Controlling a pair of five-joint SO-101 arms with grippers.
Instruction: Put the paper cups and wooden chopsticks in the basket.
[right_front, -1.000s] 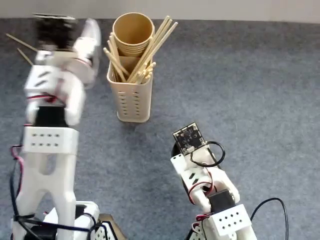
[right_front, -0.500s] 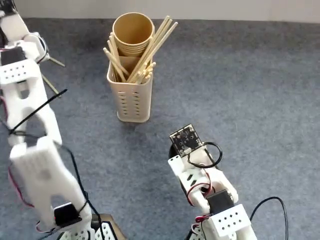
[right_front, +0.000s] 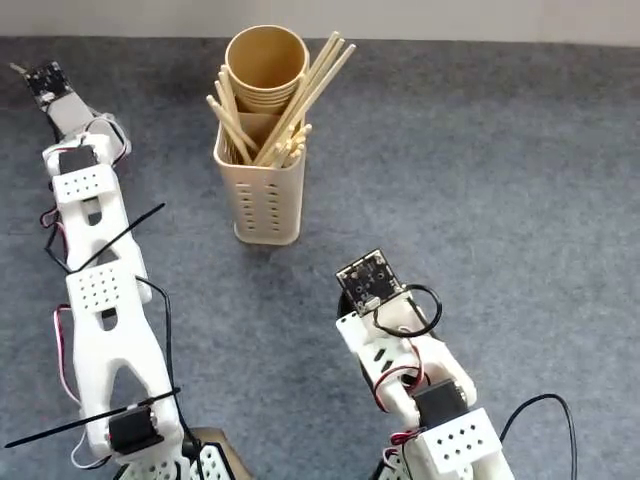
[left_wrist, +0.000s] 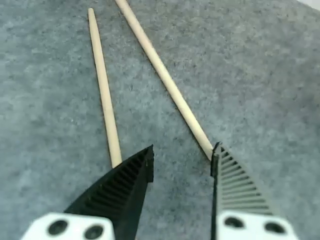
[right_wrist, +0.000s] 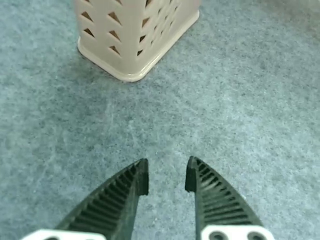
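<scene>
As your left gripper (left_wrist: 182, 152) hung half open, empty, over two chopsticks (left_wrist: 105, 95), your right gripper (right_wrist: 166, 175) sat at the basket's (right_front: 262, 205) five o'clock. It held nothing, barely parted.

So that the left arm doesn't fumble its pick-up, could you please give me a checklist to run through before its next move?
1. Left gripper open and empty: ok.
2. First chopstick and second chopstick lie apart on the carpet, not crossing: ok.
3. Left gripper centred on a single chopstick: not ok; each stick ends by a different fingertip.
4. Basket upright with the paper cups inside: ok.
5. Right gripper open, apart from the basket: ok.
6. Room in the basket for more sticks: cannot tell.
</scene>
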